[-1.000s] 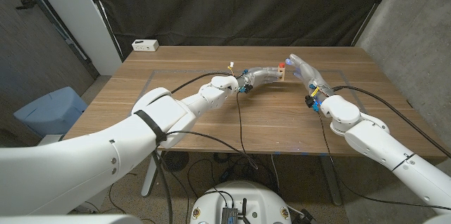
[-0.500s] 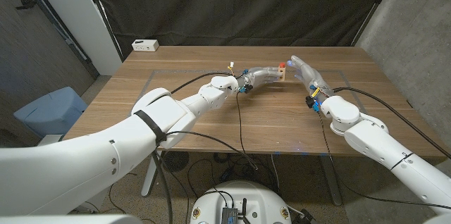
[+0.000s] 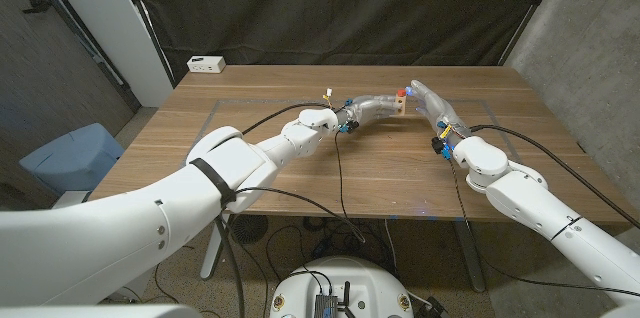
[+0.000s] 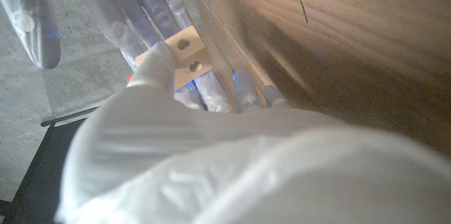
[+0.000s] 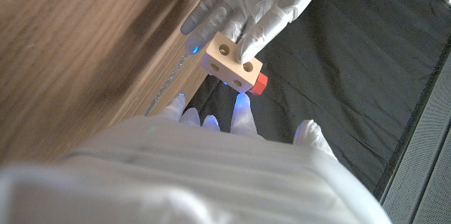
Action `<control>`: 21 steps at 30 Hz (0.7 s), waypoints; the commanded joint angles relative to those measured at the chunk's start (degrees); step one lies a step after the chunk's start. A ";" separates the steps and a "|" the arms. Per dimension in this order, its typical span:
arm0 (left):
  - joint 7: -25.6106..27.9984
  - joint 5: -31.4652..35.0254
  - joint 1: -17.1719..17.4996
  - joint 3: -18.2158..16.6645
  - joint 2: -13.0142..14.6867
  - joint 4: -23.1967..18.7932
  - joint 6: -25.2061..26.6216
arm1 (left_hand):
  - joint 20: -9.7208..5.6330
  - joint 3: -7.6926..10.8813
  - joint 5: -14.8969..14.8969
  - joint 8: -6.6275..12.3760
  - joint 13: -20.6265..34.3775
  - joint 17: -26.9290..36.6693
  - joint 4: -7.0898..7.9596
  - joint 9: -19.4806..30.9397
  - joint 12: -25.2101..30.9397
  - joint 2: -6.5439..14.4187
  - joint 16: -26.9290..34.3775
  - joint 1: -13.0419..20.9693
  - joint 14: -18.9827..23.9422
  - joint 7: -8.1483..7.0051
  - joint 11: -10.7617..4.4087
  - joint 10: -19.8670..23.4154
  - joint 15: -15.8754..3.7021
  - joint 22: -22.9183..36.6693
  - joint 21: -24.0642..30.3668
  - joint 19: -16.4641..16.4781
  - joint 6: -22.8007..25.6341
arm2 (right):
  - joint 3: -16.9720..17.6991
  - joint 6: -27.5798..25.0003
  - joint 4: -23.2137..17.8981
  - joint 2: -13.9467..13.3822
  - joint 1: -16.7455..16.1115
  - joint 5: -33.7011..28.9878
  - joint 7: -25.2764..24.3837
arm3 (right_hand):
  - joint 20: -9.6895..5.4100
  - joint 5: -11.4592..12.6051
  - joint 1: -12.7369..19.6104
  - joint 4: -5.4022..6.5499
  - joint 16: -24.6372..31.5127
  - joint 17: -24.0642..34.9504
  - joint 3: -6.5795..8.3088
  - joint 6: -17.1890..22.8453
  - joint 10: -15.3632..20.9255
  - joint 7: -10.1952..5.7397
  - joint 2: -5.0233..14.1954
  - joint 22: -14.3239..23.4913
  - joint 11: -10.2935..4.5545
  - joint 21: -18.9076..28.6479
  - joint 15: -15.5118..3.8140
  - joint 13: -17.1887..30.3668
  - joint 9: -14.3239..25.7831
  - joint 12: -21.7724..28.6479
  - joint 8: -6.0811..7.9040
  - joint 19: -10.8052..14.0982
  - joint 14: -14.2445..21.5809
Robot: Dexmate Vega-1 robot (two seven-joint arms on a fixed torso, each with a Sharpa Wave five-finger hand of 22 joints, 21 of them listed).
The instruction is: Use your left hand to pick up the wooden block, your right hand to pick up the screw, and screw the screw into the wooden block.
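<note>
Above the far centre of the wooden table (image 3: pixel 300 173), the wooden block (image 3: pixel 399 106) is held clear of the surface by the left hand (image 3: pixel 372 108), fingers closed around it. The block shows round holes in its faces. A red screw (image 3: pixel 401 90) head sits against the block at its 12 o'clock side. The right hand (image 3: pixel 433 105) stands at the block's 3 o'clock, fingers extended toward it; it does not grip the screw. A white box (image 3: pixel 206 63) rests at the table's 10 o'clock corner.
</note>
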 commanded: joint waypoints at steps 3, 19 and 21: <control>-1.04 -0.01 0.49 -0.29 0.16 -0.18 -1.17 | 0.16 0.20 0.30 0.49 0.13 0.16 0.15 0.30 0.41 0.23 0.18 -0.15 0.08 0.52 0.21 0.32 -3.20 0.24 0.28 -0.20 0.94 | -0.11 0.25 -0.52 -0.11 -0.38 -0.06 -0.18 | 0.07 0.30 -0.24 0.03 -0.07 0.20 0.36 -0.08 -1.42 0.06 -0.36 0.17 0.38 0.35 0.32 0.08 0.13 0.17 -0.09 0.36 -4.57; -1.42 0.14 0.66 -0.39 0.17 -0.20 -1.51 | 0.14 0.17 0.29 0.51 0.13 0.15 0.14 0.30 0.37 0.16 0.19 -0.18 0.14 0.55 0.24 0.22 -3.24 0.24 0.29 -0.18 1.00 | 0.08 0.40 -2.01 -0.46 -1.28 -0.69 -0.83 | 0.05 0.31 -0.21 -0.01 -0.05 0.19 0.43 0.06 -1.38 -0.01 -0.33 0.17 0.36 0.34 0.30 0.09 0.13 0.19 0.04 0.37 -4.49; -1.48 0.15 0.66 -0.37 0.15 -0.20 -1.41 | 0.14 0.19 0.30 0.51 0.13 0.15 0.14 0.30 0.36 0.20 0.18 -0.15 0.09 0.59 0.24 0.20 -3.24 0.24 0.29 -0.17 0.98 | 0.08 0.37 -2.19 -0.46 -1.39 -0.74 -0.92 | 0.05 0.31 -0.21 -0.02 -0.04 0.19 0.43 0.08 -1.39 0.04 -0.32 0.17 0.37 0.34 0.30 0.09 0.13 0.19 0.05 0.37 -4.48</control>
